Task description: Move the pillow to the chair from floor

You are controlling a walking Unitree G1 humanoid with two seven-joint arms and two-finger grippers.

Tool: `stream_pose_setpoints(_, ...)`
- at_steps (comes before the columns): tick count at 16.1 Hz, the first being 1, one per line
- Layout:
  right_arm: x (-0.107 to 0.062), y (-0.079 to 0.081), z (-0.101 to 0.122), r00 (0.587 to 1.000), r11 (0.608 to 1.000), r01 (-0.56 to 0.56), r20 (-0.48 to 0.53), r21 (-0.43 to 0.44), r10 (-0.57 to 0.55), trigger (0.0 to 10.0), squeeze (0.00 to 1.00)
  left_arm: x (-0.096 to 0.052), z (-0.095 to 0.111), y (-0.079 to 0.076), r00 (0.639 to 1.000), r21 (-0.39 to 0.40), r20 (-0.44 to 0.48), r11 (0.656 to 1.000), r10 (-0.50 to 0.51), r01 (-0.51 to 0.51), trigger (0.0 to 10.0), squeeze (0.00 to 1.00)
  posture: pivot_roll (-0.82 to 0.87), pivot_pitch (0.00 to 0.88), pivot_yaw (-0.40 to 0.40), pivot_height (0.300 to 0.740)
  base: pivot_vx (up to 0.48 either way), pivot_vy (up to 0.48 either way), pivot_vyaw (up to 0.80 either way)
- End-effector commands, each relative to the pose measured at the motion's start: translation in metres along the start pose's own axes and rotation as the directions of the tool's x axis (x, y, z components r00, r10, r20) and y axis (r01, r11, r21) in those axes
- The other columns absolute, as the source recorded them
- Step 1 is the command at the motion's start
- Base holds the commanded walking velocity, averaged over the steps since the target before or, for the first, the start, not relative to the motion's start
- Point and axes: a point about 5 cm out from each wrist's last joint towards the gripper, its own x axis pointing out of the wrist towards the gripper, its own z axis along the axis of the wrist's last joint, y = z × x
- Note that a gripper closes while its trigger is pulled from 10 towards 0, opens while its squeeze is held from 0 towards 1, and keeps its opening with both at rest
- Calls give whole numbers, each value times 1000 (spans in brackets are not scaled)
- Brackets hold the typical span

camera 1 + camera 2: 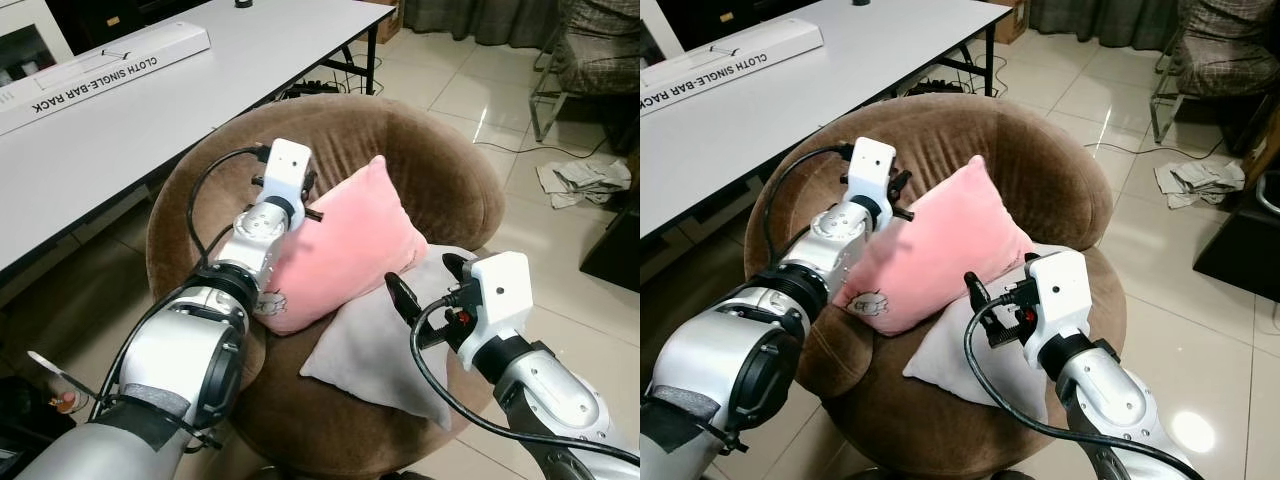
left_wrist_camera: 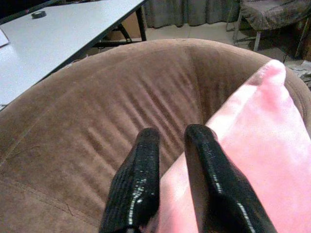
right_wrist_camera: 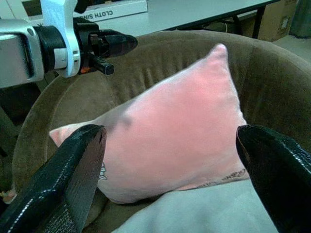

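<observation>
The right gripper (image 3: 170, 160) hangs wide open just before the pink pillow (image 1: 345, 245), over the grey cushion (image 1: 385, 345) on the chair's (image 1: 440, 170) seat. The pillow leans on the chair's back, its long axis rising from its low corner at the chair's left rim to a raised far corner. The left gripper (image 2: 170, 145) sits at its upper left edge, fingers nearly closed, held clear above that edge.

The long white cardboard box (image 1: 105, 66) on the grey table (image 1: 200, 90), far left, reads "CLOTH SINGLE-BAR RACK" in black caps.
</observation>
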Motion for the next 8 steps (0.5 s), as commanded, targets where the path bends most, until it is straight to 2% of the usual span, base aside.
stream_pose_setpoints(1,1,0,4,1000,1000,-7,6,-3,7,10000,0,0,0,4,1000,-9,-13,1000,7,-7,10000,1000,-150,79,89,740,0,0,0)
stream_pose_setpoints(8,3,0,3,1000,1000,-11,5,-3,11,10000,0,0,2,8,1000,-7,3,1000,15,-15,10000,1000,-145,68,87,740,0,0,0)
